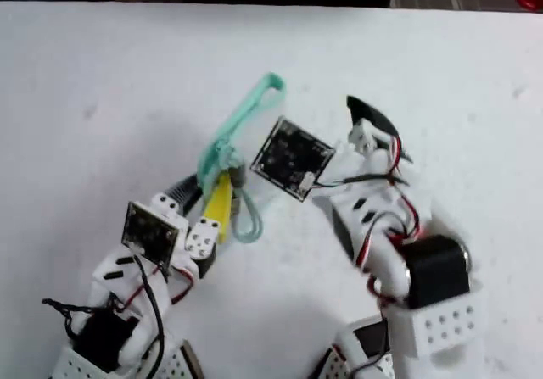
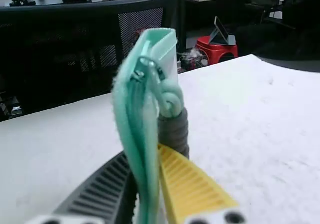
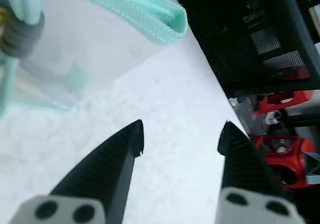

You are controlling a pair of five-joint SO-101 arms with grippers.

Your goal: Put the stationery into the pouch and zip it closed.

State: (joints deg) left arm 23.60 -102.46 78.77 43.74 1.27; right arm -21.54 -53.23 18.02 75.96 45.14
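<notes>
Up top, the left gripper [image 1: 218, 197] is clamped on the teal pouch [image 1: 242, 116], which stretches away beyond its tips. At the left wrist, the zipper pull [image 2: 145, 66] sits near the pouch's far end, so it may be zipped, though that's hard to tell. At the right wrist, the right gripper [image 3: 182, 131] gapes wide and empty, pouch just ahead. My read: nearly done.

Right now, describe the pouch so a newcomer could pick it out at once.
Near the middle of the white table, the pouch is clamped edge-up in the left gripper. It is the only mint-green thing there, with a zip edge, a clear side and a cord loop.
</notes>
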